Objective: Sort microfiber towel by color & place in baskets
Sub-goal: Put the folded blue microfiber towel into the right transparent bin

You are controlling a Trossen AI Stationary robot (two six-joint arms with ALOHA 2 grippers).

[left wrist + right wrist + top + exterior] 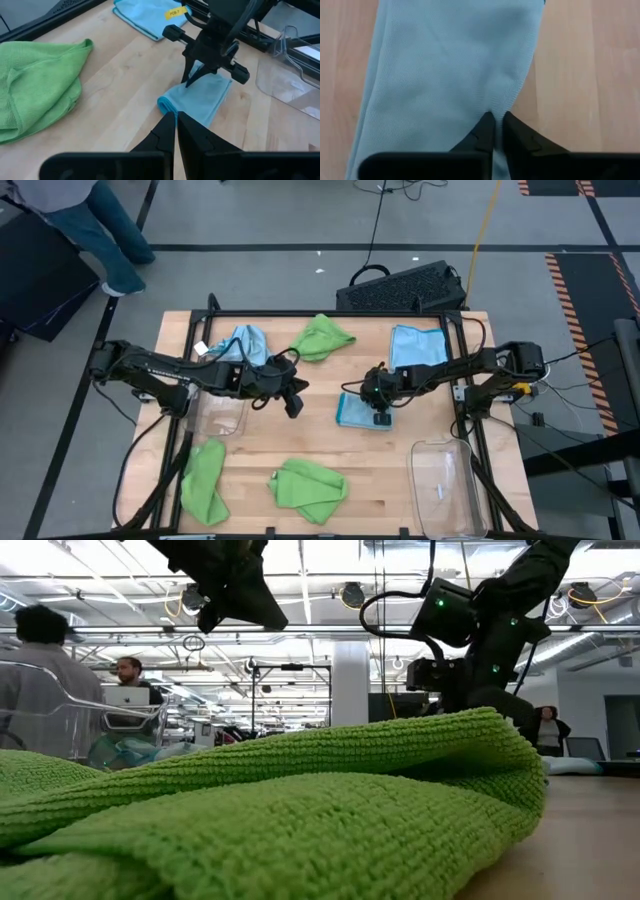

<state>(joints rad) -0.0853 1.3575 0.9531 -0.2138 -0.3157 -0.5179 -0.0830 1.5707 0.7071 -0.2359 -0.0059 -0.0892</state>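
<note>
Right gripper (495,120) stands pinched shut on the folded blue towel (445,65) directly beneath it, seemingly to lift it. Nearest clear basket (440,480) lies off to its side; left gripper (176,120) waits opposite, clenched empty.

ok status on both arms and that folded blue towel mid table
Right gripper shut, pinching folded blue towel. Left gripper shut, empty, hovering nearby. Nothing blocking clear basket.
</note>
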